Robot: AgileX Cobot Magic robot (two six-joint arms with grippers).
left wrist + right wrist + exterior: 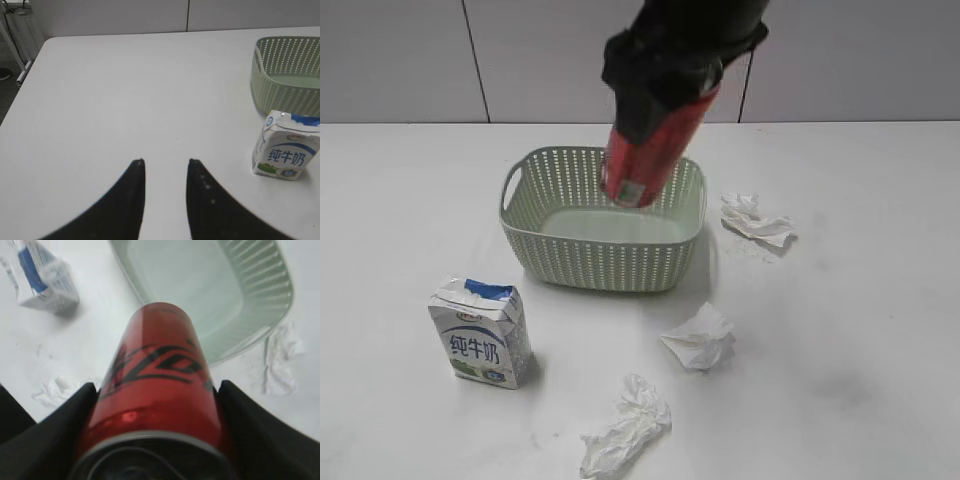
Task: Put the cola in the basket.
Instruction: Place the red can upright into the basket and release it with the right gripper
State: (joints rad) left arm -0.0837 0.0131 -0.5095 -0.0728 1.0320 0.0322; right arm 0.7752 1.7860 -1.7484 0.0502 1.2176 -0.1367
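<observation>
My right gripper point(665, 95) is shut on the red cola can point(645, 160) and holds it tilted, bottom end down, above the pale green basket point(610, 265). The can's lower end hangs over the basket's near side, apart from its floor. In the right wrist view the cola point(157, 375) fills the space between the two jaws point(155, 405), with the basket point(270, 295) below it. My left gripper point(165, 165) is open and empty over bare table; the basket point(280, 92) shows at that view's right edge.
A white-and-blue milk carton point(480, 335) stands in front of the basket to the left; it also shows in the left wrist view point(285, 147). Three crumpled white tissues lie to the right point(755, 220), front right point(702, 338) and front point(625, 425).
</observation>
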